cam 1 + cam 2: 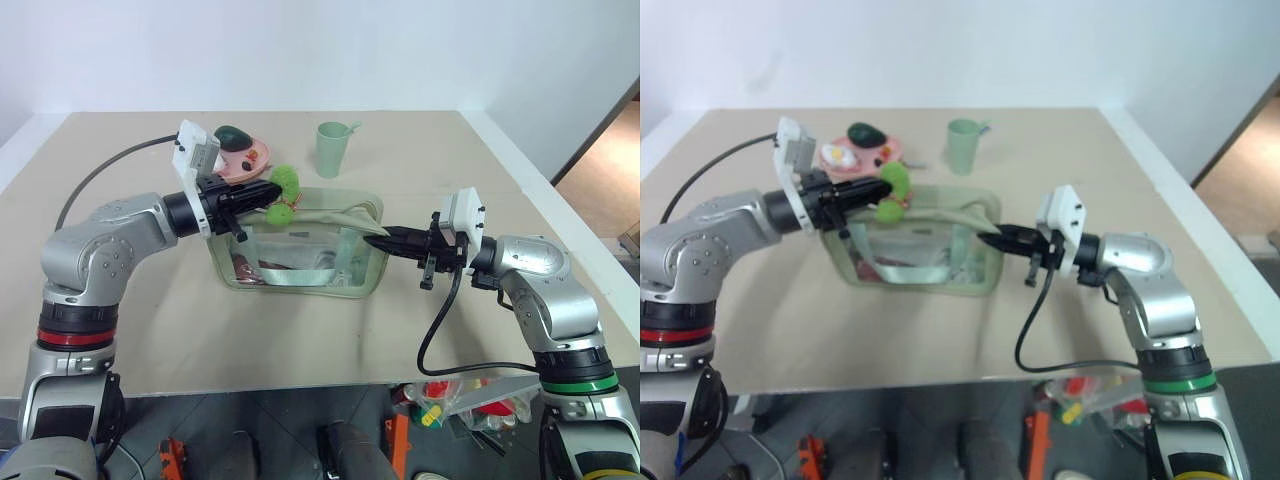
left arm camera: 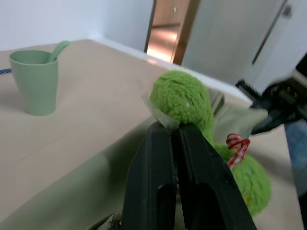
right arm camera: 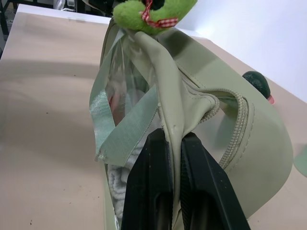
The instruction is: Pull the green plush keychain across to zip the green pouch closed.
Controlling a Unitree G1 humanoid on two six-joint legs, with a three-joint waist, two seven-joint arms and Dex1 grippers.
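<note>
The green pouch (image 1: 300, 268) lies at the middle of the table, its clear side panel facing me and its top zipper (image 3: 238, 120) running along the lid. The green plush keychain (image 1: 284, 190), fuzzy lime green with a red checked bow, hovers over the pouch, slightly left of its middle. My left gripper (image 2: 167, 125) reaches in level from the left, shut on the plush's lower edge and its small white tag. From the right, my right gripper (image 3: 171, 136) is shut on the folded fabric flap at the pouch's right end (image 1: 372, 238).
A pale green cup (image 1: 332, 148) with a spoon stands behind the pouch. A pink plate (image 1: 258, 158) bearing a dark green lump (image 1: 234, 134) sits at the back left, close behind my left wrist. Bare tan tabletop (image 1: 300, 340) stretches to the front edge.
</note>
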